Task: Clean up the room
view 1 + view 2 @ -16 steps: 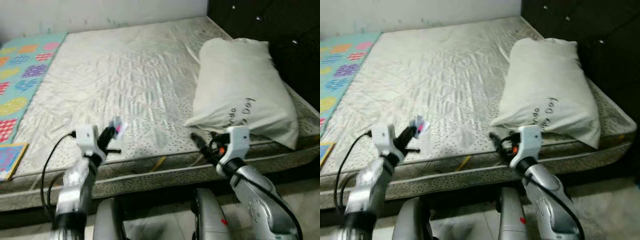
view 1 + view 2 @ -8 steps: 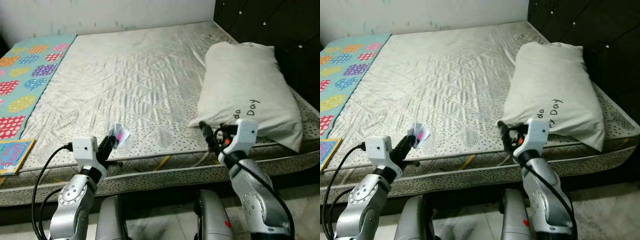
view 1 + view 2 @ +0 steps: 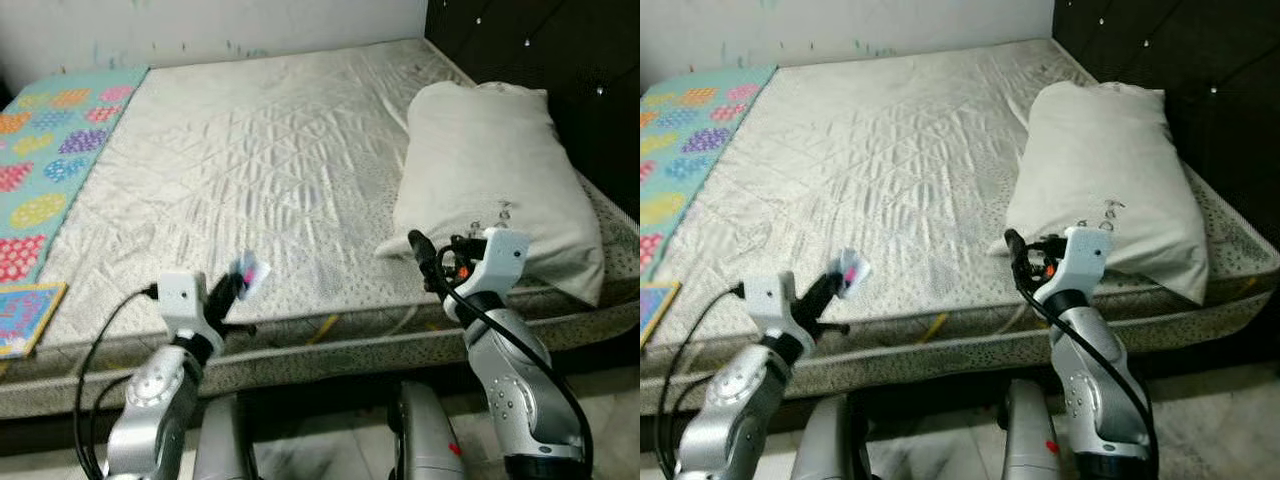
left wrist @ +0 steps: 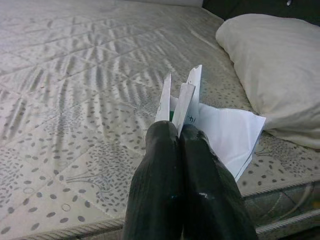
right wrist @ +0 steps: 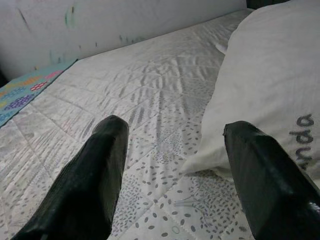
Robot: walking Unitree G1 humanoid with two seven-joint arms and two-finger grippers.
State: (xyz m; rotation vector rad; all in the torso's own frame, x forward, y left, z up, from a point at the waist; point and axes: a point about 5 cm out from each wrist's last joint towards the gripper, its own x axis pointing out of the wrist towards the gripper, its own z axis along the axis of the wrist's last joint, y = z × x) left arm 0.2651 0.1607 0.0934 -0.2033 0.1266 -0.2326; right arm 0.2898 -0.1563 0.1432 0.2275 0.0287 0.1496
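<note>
My left gripper is shut on a folded white paper scrap with pink print, held just above the near edge of the grey patterned mattress. In the left wrist view the paper sticks up between the pressed black fingers. My right gripper is open, hovering over the mattress beside the near corner of a white pillow with dark lettering. Its fingers hold nothing.
A teal play mat with coloured dots covers the mattress's left side, with a colourful book at its near end. A dark padded headboard rises on the right. A white wall runs behind the bed.
The camera has shifted slightly. My left gripper with the paper has moved a little right; the right gripper has risen slightly beside the pillow.
</note>
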